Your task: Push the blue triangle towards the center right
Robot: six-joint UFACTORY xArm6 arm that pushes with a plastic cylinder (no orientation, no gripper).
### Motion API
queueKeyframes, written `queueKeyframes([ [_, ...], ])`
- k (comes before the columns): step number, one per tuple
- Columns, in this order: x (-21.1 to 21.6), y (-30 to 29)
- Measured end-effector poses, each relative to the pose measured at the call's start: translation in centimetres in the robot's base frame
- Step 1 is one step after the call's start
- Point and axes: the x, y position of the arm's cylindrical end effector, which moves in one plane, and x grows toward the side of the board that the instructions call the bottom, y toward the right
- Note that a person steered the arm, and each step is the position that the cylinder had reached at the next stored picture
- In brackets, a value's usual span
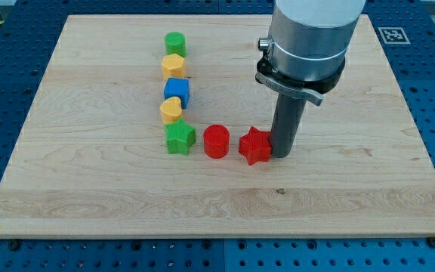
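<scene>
No blue triangle shows in the camera view; the only blue block is a blue cube (pixel 177 91) in the column at the view's left centre. My tip (pixel 282 155) rests on the board just right of a red star (pixel 255 146), touching or almost touching it. The wide grey arm body (pixel 308 38) hangs above and hides part of the board at the view's upper right.
A column runs top to bottom: green cylinder (pixel 175 43), yellow hexagon (pixel 174 66), the blue cube, yellow heart (pixel 171 110), green star (pixel 180 138). A red cylinder (pixel 217 141) sits between the green star and the red star. The wooden board (pixel 368 189) lies on a blue table.
</scene>
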Motion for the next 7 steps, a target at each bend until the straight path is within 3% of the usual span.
queueKeyframes([
  [1, -1.4, 0.0],
  [3, -8.6, -3.6],
  [5, -19.5, -4.0],
  [7, -19.5, -3.2],
])
